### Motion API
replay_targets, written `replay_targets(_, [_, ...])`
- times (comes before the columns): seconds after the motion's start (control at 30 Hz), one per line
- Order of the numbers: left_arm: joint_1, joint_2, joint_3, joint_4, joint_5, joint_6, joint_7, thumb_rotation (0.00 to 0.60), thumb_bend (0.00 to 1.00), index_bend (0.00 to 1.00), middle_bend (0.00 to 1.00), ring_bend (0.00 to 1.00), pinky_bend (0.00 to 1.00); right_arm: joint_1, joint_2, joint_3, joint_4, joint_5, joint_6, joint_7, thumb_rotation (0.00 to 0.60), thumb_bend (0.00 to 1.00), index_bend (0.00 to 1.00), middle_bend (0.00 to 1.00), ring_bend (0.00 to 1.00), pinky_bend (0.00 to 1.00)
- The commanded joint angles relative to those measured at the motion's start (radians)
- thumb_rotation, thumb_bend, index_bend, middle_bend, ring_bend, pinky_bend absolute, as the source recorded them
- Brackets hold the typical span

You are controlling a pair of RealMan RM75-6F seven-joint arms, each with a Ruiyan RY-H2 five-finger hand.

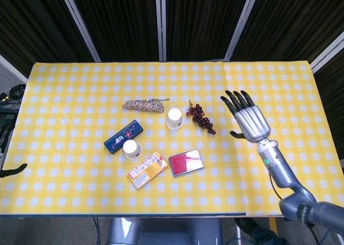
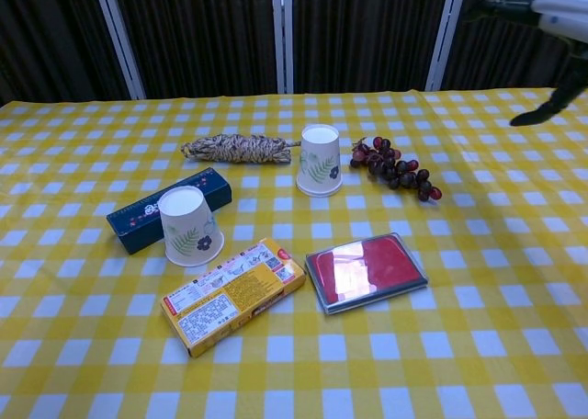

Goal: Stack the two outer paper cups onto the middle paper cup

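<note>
An upside-down paper cup stack [image 1: 173, 117] [image 2: 320, 160] stands mid-table, nothing touching it. A second upside-down paper cup [image 1: 130, 149] [image 2: 188, 226] stands alone to the front left, beside the blue box. My right hand [image 1: 248, 119] hovers far right of the stack with fingers spread and nothing in it. The chest view catches only part of that hand [image 2: 542, 10] at the top right corner. A dark tip at the table's left edge [image 1: 12, 171] may be my left hand; its state is unclear.
Dark grapes [image 1: 201, 116] [image 2: 395, 169] lie just right of the stack and a rope bundle [image 1: 144, 104] just left of it. A blue box [image 1: 123, 136], a yellow carton [image 1: 147, 170] and a red case [image 1: 186, 163] sit toward the front.
</note>
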Motion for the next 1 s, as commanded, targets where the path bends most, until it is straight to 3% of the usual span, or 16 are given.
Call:
replay_targets(0.03, [-0.061,-0.047,0.0,0.075,0.094,-0.008,-0.07,0.6,0.0,0.0,0.0,0.0,0.0,-0.111,0.07,-0.073,-0.011,-0.078,0.101,0.061,0.6,0.0,0.01,0.0,0.0,0.0])
replay_targets(0.17, [-0.138,-0.059,-0.002,0.083,0.169,-0.052,-0.081,0.6,0.0,0.0,0.0,0.0,0.0,-0.184,0.112,-0.095,-0.096,-0.066,0.148,0.045,0.6,0.0,0.0,0.0,0.0,0.0])
replay_targets(0.3, [-0.257,-0.084,0.007,0.098,0.267,-0.138,-0.117,0.6,0.0,0.0,0.0,0.0,0.03,-0.249,0.135,-0.111,-0.184,-0.046,0.185,-0.053,0.6,0.0,0.0,0.0,0.0,0.0])
replay_targets(0.57, [-0.413,-0.157,0.021,0.095,0.338,-0.276,-0.142,0.6,0.0,0.08,0.05,0.11,0.2,-0.304,0.134,-0.097,-0.239,-0.029,0.216,-0.09,0.6,0.0,0.0,0.0,0.0,0.0])
replay_targets(0.7, [-0.475,-0.185,0.029,0.099,0.355,-0.341,-0.107,0.6,0.01,0.12,0.08,0.13,0.22,-0.319,0.142,-0.087,-0.238,-0.029,0.219,-0.086,0.6,0.0,0.0,0.0,0.0,0.0])
replay_targets(0.9, [-0.531,-0.219,0.036,0.089,0.356,-0.405,-0.028,0.6,0.16,0.17,0.14,0.18,0.3,-0.331,0.156,-0.063,-0.226,-0.016,0.209,-0.052,0.6,0.0,0.0,0.0,0.0,0.0])
replay_targets(1.0, [-0.543,-0.255,0.033,0.112,0.345,-0.401,0.019,0.6,0.17,0.19,0.15,0.19,0.3,-0.333,0.163,-0.057,-0.222,-0.022,0.194,-0.031,0.6,0.0,0.0,0.0,0.0,0.0])
